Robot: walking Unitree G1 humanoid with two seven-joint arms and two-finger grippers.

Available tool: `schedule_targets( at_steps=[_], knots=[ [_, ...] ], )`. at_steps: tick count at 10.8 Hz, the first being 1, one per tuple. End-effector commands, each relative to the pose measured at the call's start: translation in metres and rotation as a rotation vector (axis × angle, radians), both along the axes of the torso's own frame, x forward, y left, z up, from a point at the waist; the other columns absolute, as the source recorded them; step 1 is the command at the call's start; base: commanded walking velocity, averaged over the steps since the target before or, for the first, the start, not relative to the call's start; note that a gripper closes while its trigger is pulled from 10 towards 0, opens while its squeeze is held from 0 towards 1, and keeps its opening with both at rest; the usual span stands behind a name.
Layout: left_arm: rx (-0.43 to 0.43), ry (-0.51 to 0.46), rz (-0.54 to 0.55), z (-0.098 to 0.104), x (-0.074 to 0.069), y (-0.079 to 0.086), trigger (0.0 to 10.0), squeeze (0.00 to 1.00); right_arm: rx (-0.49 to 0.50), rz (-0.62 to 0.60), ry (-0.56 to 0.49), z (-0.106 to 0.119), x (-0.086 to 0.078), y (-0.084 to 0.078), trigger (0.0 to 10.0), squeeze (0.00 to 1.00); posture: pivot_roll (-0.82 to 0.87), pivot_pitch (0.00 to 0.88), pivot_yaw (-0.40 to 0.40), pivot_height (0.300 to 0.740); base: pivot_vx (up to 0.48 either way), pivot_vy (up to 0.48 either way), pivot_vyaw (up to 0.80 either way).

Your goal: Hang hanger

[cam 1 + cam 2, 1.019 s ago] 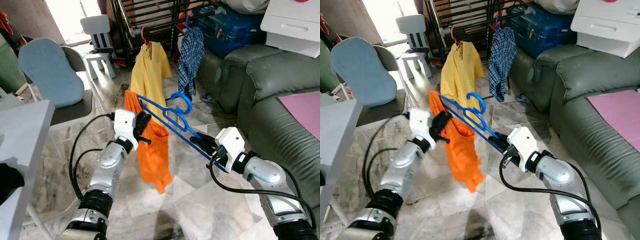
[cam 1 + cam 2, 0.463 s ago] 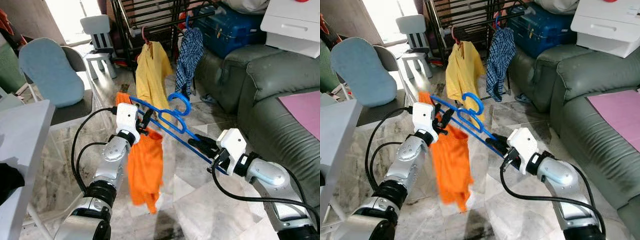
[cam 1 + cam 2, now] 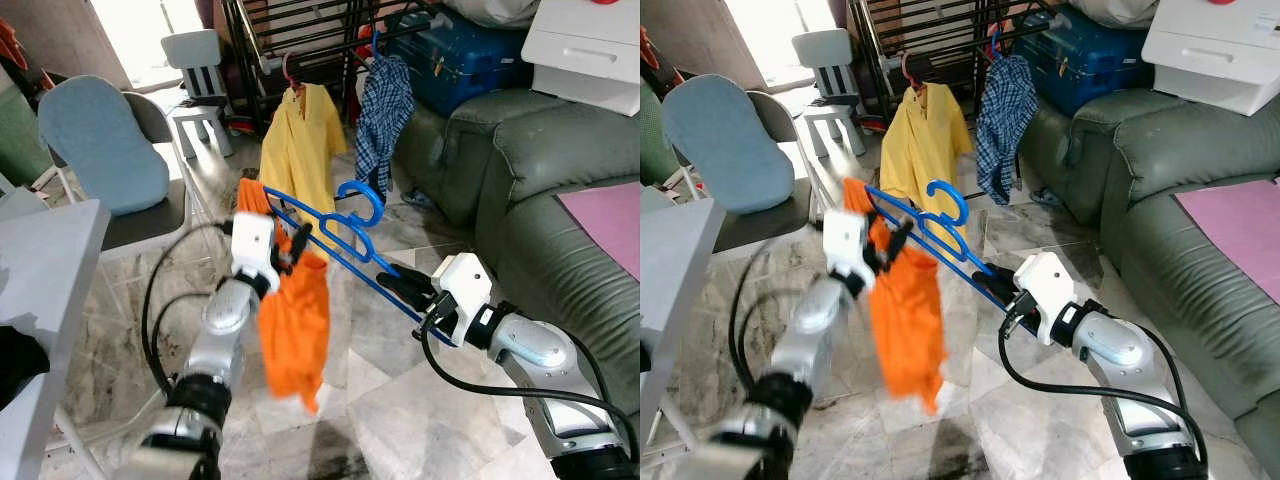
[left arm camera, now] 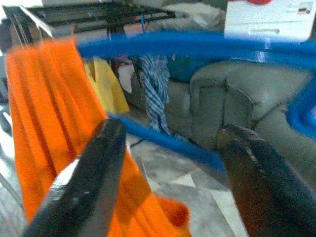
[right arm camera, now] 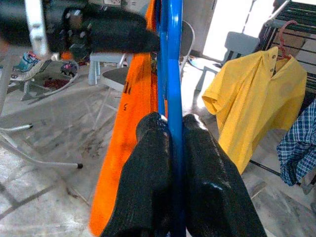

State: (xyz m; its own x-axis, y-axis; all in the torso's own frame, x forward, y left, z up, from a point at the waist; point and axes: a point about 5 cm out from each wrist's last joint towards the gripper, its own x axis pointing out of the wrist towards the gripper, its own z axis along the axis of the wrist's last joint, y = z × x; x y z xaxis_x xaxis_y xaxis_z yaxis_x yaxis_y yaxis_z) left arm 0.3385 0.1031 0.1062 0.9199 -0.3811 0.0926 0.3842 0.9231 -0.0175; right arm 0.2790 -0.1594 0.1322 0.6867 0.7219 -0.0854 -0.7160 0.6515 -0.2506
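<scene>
A blue plastic hanger (image 3: pixel 340 245) slants across the middle, hook (image 3: pixel 362 205) up. My right gripper (image 3: pixel 400 288) is shut on its lower bar end, which shows pinched between the fingers (image 5: pixel 153 163) in the right wrist view. An orange shirt (image 3: pixel 297 320) hangs bunched from the hanger's upper left end. My left gripper (image 3: pixel 290 245) is at that end beside the cloth, blurred. Its fingers (image 4: pixel 84 182) stand apart in the left wrist view, with the blue bar (image 4: pixel 197 47) crossing beyond them and orange cloth (image 4: pixel 44 113) to one side.
A black drying rack (image 3: pixel 300 40) stands ahead with a yellow shirt (image 3: pixel 300 150) and a plaid shirt (image 3: pixel 382 110) hung on it. A green sofa (image 3: pixel 540 170) is on the right. A blue-cushioned chair (image 3: pixel 100 150) and a white table (image 3: pixel 40 260) are on the left.
The orange shirt has swung left and now hangs gathered at the hanger's upper end. My left arm is moving and blurred. The right gripper keeps its hold on the hanger.
</scene>
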Motion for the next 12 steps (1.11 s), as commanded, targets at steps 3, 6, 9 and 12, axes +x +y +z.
schedule_targets(
  at_steps=[3, 6, 9, 12],
  knots=[
    [0.004, -0.017, 0.058, 0.005, 0.003, 0.012, 10.0, 1.00, 0.020, 0.016, -0.052, 0.010, 0.004, 0.007, 10.0, 0.00, -0.26, 0.000, 0.138, 0.740, 0.000, 0.000, 0.00],
    [-0.036, -0.004, 0.122, 0.013, 0.014, 0.015, 10.0, 0.47, 0.023, 0.044, -0.042, 0.011, -0.001, 0.008, 10.0, 0.00, -0.27, 0.000, 0.141, 0.740, 0.000, 0.000, 0.00],
    [-0.084, -0.005, 0.124, 0.018, 0.019, 0.013, 10.0, 0.06, 0.021, 0.061, -0.025, 0.009, -0.005, 0.007, 10.0, 0.00, -0.27, 0.000, 0.143, 0.740, 0.000, 0.000, 0.00],
    [-0.087, 0.010, 0.139, 0.015, 0.020, 0.018, 1.9, 0.00, 0.027, 0.083, -0.019, 0.011, -0.008, 0.007, 10.0, 0.00, -0.28, 0.000, 0.142, 0.740, 0.000, 0.000, 0.00]
  ],
)
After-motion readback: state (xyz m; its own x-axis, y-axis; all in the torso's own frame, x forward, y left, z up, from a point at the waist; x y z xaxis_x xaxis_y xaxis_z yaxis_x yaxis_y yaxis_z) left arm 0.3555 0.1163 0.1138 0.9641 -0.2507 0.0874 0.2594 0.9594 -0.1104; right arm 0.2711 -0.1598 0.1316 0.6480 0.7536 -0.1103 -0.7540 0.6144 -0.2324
